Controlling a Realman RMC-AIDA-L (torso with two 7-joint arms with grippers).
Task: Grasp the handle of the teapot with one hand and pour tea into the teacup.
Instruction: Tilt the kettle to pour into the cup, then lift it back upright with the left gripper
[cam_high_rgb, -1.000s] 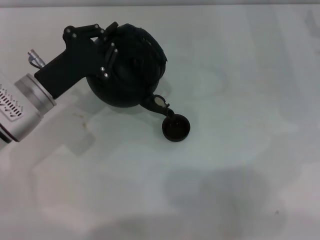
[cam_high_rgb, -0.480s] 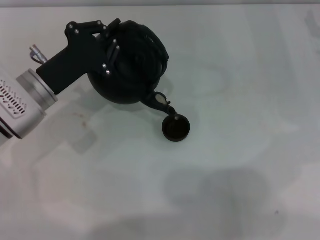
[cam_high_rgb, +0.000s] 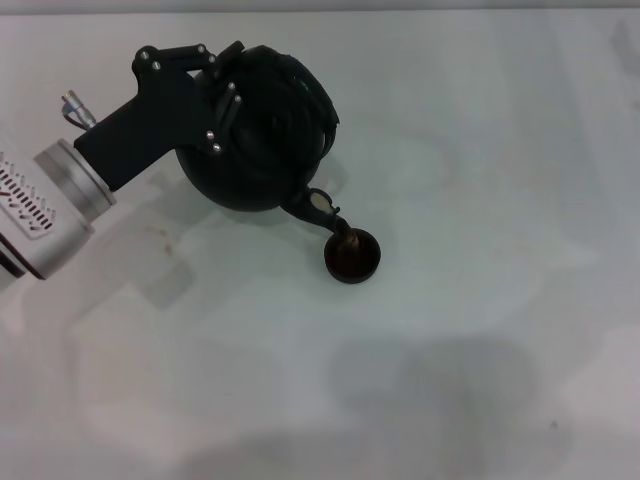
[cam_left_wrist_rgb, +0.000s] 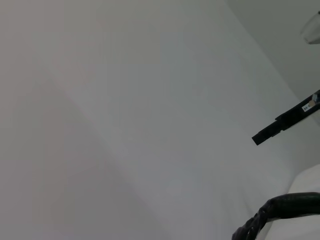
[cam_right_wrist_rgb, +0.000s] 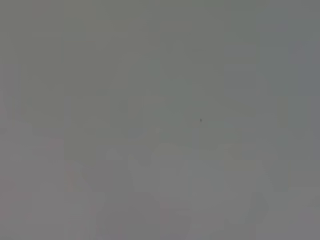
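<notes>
White tabletop (cam_high_rgb: 480, 150) fills the head view, and in its upper left your left gripper (cam_high_rgb: 222, 85) is clamped on the handle (cam_high_rgb: 300, 85) of the teapot (cam_high_rgb: 262, 150), holding the pot tipped toward the lower right. From the pot's belly the spout (cam_high_rgb: 318, 208) points down toward the teacup (cam_high_rgb: 351, 256), which sits just right of the frame's centre, with the spout's tip over the cup's near rim. The right gripper shows at the right edge of the left wrist view.

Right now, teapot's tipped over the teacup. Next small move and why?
Probably hold the tilt briefly. The left gripper grips the handle, the teapot is tipped with its spout right over the teacup, and brown liquid shows inside. Then level it.
</notes>
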